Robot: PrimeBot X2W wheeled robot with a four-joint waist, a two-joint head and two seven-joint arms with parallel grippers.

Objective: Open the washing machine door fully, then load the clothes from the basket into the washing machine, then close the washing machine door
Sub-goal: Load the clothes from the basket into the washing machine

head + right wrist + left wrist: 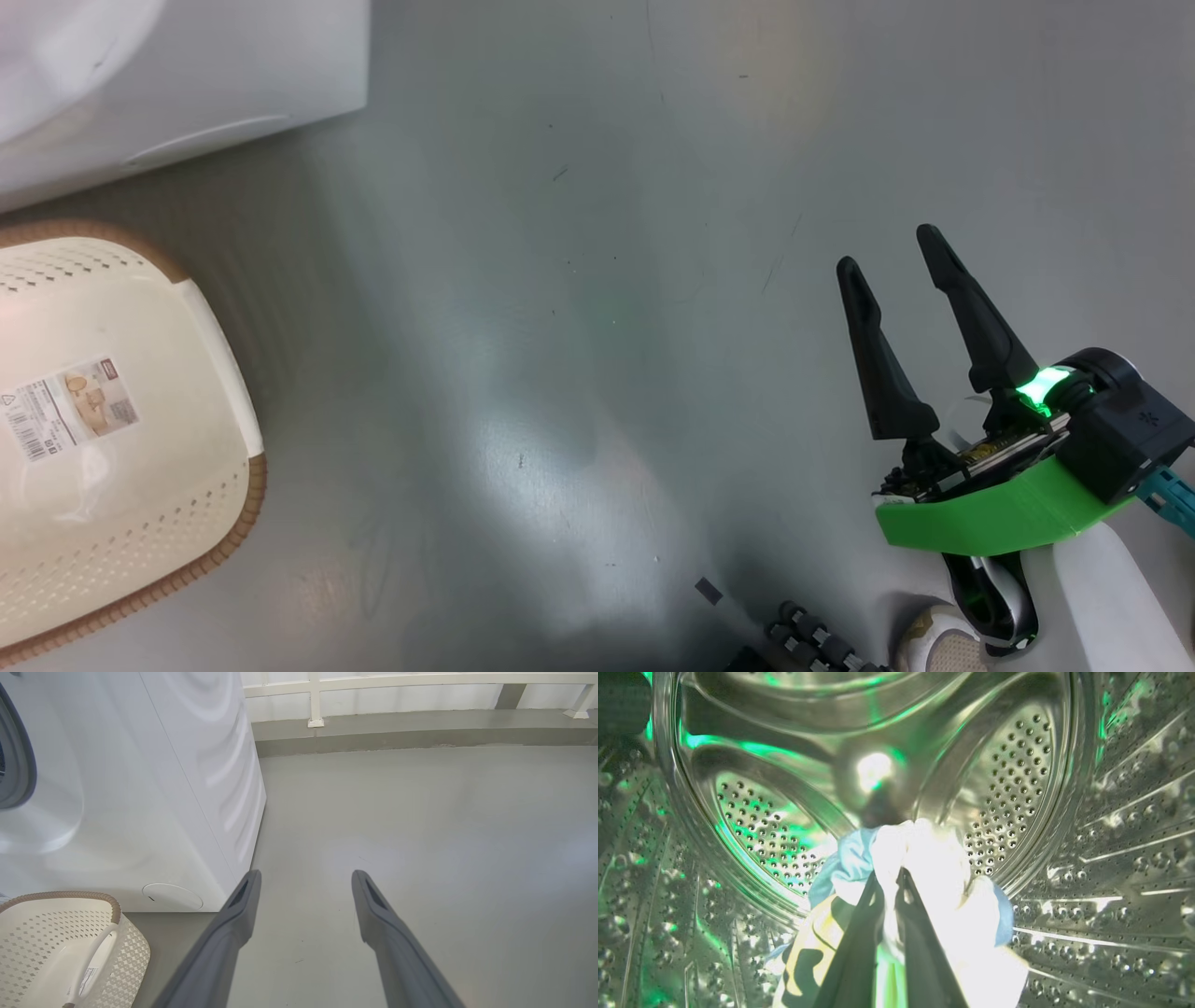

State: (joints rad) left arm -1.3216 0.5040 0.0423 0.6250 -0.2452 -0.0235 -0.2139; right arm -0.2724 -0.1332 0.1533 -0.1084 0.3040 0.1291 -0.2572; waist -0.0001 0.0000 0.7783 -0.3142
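Left gripper (pixel 889 873) is inside the washing machine drum (pixel 1017 765), clamped tight on the clothes (pixel 934 868) bunched at its tips. I'd open wide, let them drop, then back straight out. Right gripper (pixel 887 250) is spread and empty, basket (pixel 140 541) well off to its left.

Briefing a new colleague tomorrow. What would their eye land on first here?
The gleaming, green-lit steel drum in the left wrist view, with the left end effector shut on the clothes, white and light blue, inside it. In the head view, the basket sits empty at the left on the grey floor, and the right end effector hangs open at the lower right.
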